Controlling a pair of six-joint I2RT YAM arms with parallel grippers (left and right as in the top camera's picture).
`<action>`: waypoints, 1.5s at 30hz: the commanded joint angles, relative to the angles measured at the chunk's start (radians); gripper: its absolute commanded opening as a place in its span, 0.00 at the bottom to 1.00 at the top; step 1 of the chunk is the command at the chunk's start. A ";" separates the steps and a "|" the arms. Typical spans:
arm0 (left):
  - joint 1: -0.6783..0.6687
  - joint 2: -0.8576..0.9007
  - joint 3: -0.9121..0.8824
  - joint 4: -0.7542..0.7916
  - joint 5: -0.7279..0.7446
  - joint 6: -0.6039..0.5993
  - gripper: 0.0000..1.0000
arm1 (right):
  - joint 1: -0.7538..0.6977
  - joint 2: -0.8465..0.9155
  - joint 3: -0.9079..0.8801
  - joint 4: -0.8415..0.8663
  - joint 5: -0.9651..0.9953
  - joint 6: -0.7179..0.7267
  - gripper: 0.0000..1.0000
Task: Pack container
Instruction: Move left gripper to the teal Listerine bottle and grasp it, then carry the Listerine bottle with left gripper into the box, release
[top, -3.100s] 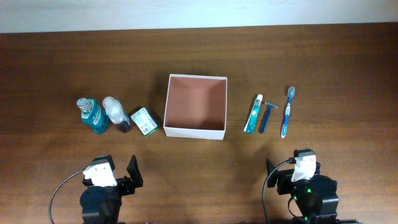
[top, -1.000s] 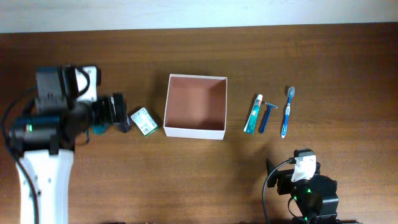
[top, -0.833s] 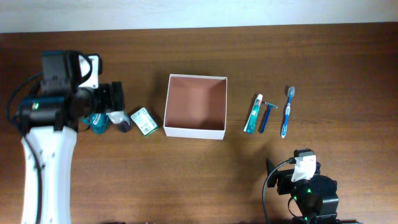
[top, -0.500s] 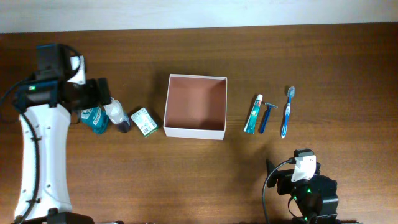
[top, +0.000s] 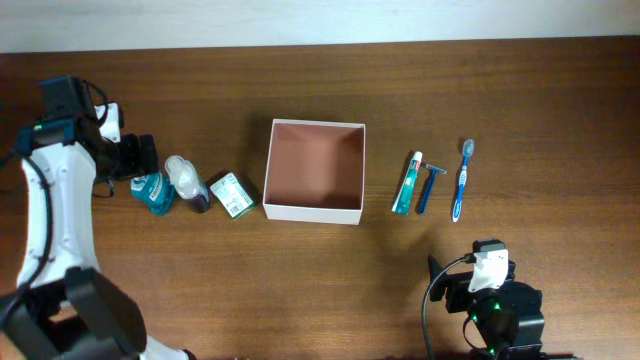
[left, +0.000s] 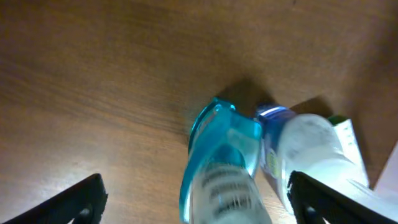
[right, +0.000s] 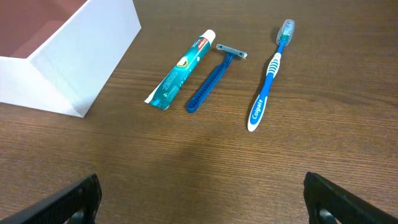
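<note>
Motion of the left arm is the only change. From its parked place at the lower left of the overhead frame it has swung up to the toiletries and now stands at the middle left. The left pincer (top: 138, 158) hovers over the cap end of the teal mouthwash bottle (top: 152, 191). In the left wrist view its jaws are wide apart and hold nothing, with the bottle framed between them.

Right of the mouthwash bottle stand the white bottle (top: 184, 180) and the green-white carton (top: 231, 195), both where they were.

The container (top: 312, 212) remains at centre frame on the desk (top: 320, 90), with nothing inside.

Toothpaste (top: 407, 183), razor (top: 428, 187) and toothbrush (top: 462, 180) lie untouched right of it. The right pincer (top: 472, 272) stays parked at the lower right, jaws wide.

Judgement: packing has not begun, and the mouthwash bottle is the likely first pick.
</note>
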 joint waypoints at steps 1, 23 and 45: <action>0.000 0.033 0.010 0.014 -0.030 0.052 0.94 | -0.008 -0.008 -0.006 0.002 -0.006 0.011 0.99; -0.003 0.113 0.010 0.013 -0.062 0.119 0.64 | -0.008 -0.008 -0.006 0.002 -0.006 0.011 0.99; -0.163 -0.173 0.354 -0.283 -0.060 -0.055 0.13 | -0.008 -0.008 -0.006 0.002 -0.006 0.011 0.99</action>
